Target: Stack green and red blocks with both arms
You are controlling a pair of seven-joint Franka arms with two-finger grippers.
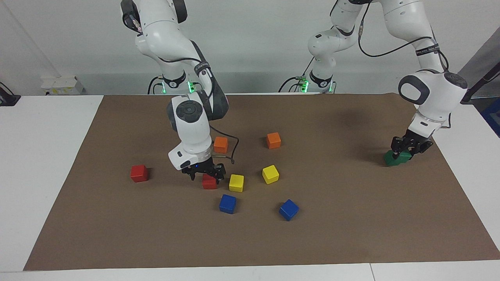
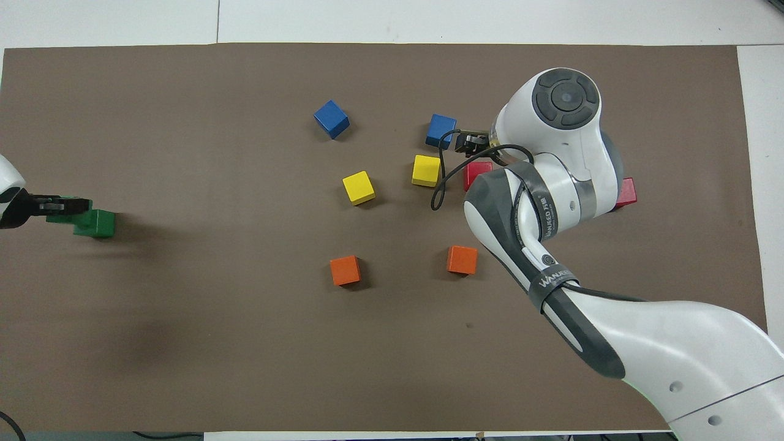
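The right arm's dark strap (image 2: 547, 211) read "WANEED" (partly legible). On the brown mat (image 1: 351, 234) over the counter (image 1: 47, 156) lay two red blocks (image 1: 139, 173), two orange cubes (image 1: 220, 144), two yellow cubes (image 1: 236, 182) and two blue cubes (image 1: 227, 203). The right hand (image 1: 204, 174), spread wide, hovered above the red block (image 1: 209, 182) beside a yellow cube. At the left arm's end, the left hand (image 1: 406, 150) gripped one green block (image 1: 404, 155) partly over the second green block (image 1: 390, 159).

- Looked like a robotics lab, not anyone's home.
- Two white robot arms (image 1: 187, 117) stood bolted at a white table (image 1: 47, 164), green status lights glowing at their bases.
- A brown paper mat (image 1: 351, 218) lay under both grippers, bare grey wall around.
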